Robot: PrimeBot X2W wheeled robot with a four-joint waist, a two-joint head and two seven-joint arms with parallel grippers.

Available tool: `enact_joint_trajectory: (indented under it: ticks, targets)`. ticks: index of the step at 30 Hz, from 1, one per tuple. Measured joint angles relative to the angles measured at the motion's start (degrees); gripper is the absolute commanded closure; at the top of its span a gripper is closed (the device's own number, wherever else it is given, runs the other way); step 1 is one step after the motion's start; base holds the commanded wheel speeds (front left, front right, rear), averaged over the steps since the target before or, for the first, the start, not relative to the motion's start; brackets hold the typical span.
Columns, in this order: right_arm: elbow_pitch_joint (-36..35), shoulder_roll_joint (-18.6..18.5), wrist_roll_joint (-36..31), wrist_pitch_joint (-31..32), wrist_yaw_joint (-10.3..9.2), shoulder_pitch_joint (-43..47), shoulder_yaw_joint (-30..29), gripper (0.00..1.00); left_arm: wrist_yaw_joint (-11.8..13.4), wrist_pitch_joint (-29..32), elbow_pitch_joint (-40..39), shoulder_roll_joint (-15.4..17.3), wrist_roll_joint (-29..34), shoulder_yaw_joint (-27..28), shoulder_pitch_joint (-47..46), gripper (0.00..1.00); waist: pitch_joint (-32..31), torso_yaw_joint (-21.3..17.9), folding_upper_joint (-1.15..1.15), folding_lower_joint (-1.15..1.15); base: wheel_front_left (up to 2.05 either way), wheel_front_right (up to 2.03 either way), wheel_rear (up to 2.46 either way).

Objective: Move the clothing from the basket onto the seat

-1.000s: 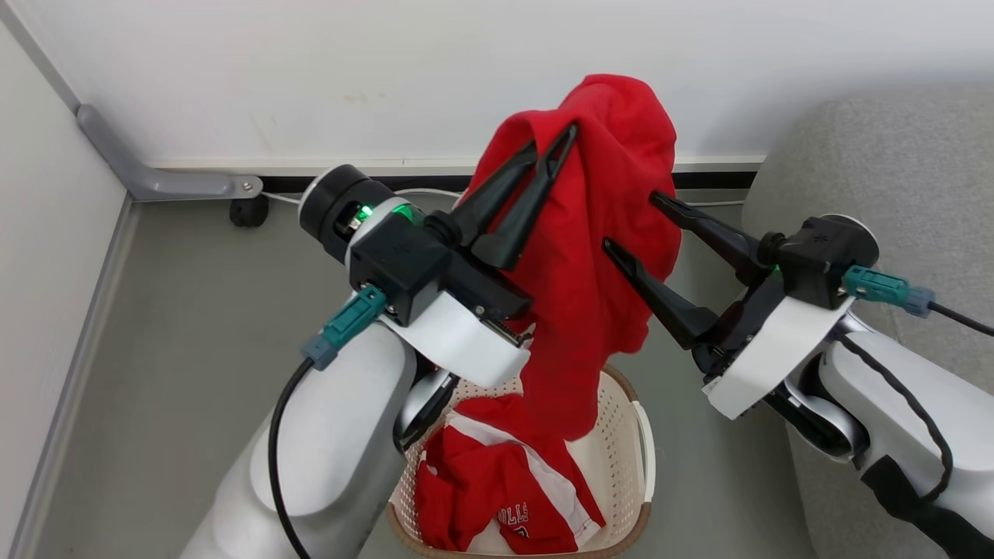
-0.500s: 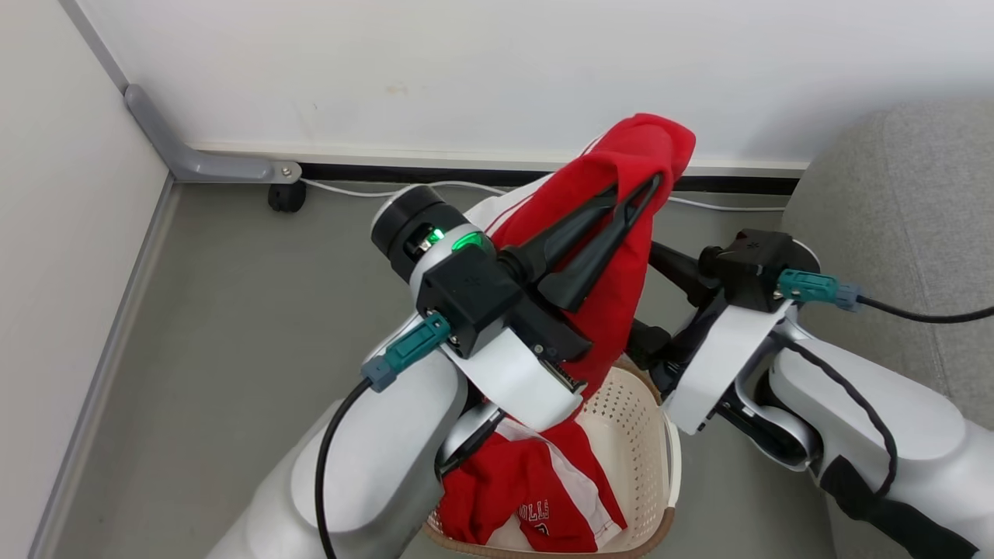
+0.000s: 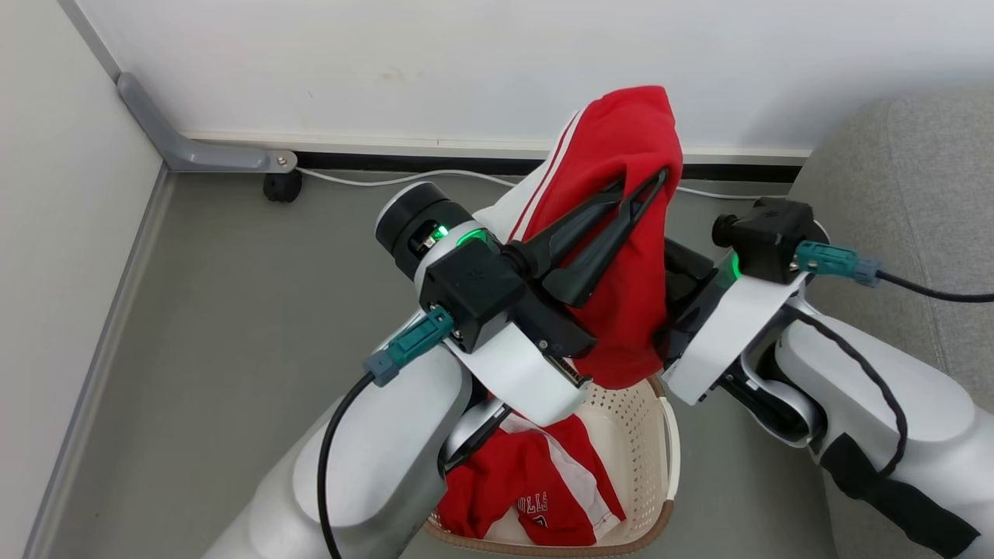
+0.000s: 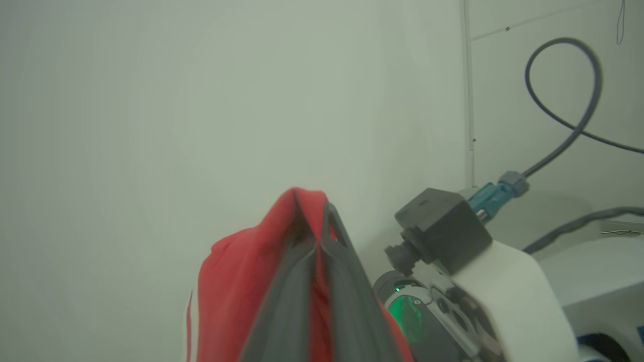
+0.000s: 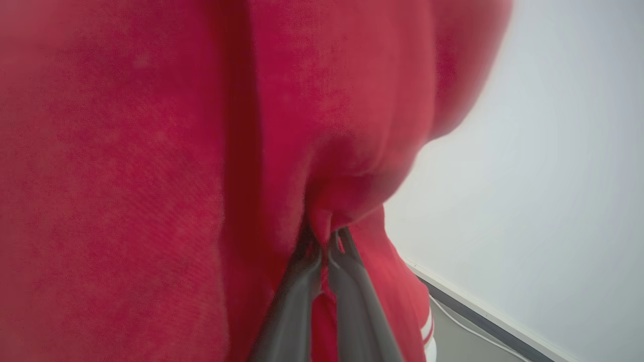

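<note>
A red garment with white stripes (image 3: 621, 132) hangs in the air above the basket (image 3: 664, 466). My left gripper (image 3: 655, 180) is shut on its upper fold, and in the left wrist view the closed fingers (image 4: 318, 203) pinch red cloth (image 4: 226, 286). My right gripper (image 5: 324, 235) is shut on a bunch of the same garment (image 5: 151, 151). In the head view its fingers are hidden behind the cloth. A second red garment with white trim (image 3: 536, 489) lies in the cream perforated basket. The grey seat (image 3: 916, 178) is at the right.
A white wall with a dark baseboard runs along the back. A grey bracket (image 3: 194, 155), a black caster (image 3: 281, 186) and a white cable (image 3: 388, 178) lie at its foot. Grey floor (image 3: 233, 326) spreads to the left of the basket.
My right gripper went from open beside the hanging garment to shut on it. The garment's lower end now hangs at the basket's rim. The head camera has shifted.
</note>
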Motion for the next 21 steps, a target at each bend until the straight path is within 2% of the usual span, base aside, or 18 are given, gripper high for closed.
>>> enact_joint_trajectory:
  ticks: [5,6,8,9,21]
  targets:
    - [-0.03,-0.09,-0.88,0.00,0.00,2.00,-3.65,1.00,0.00,-0.04,0.43,-0.01,0.00,0.69,0.02,1.00,0.05,-0.55,0.00,0.00,0.00,0.00,0.00]
    - [-0.04,-0.12,-1.04,0.00,0.00,2.55,-4.39,1.00,0.00,-0.04,0.71,-0.01,0.00,0.74,0.04,0.88,0.03,-0.70,0.00,0.00,0.00,0.00,0.00]
    - [-0.24,-0.13,-1.55,0.00,0.00,3.76,-6.24,1.00,0.00,-0.04,1.13,-0.01,-0.02,0.98,0.19,0.43,-0.01,-1.04,0.00,0.00,0.00,0.00,0.00]
    - [-0.38,-0.13,-1.93,0.00,0.00,4.36,-7.23,1.00,0.00,-0.04,1.38,-0.01,-0.02,1.05,0.21,0.00,-0.03,-1.20,0.00,0.00,0.00,0.00,0.00]
    - [-3.14,0.15,-6.16,0.00,0.00,10.21,-21.37,1.00,-0.68,-0.04,6.05,0.00,-0.54,2.21,3.92,0.00,-0.47,-3.47,0.00,0.00,0.00,0.00,0.00]
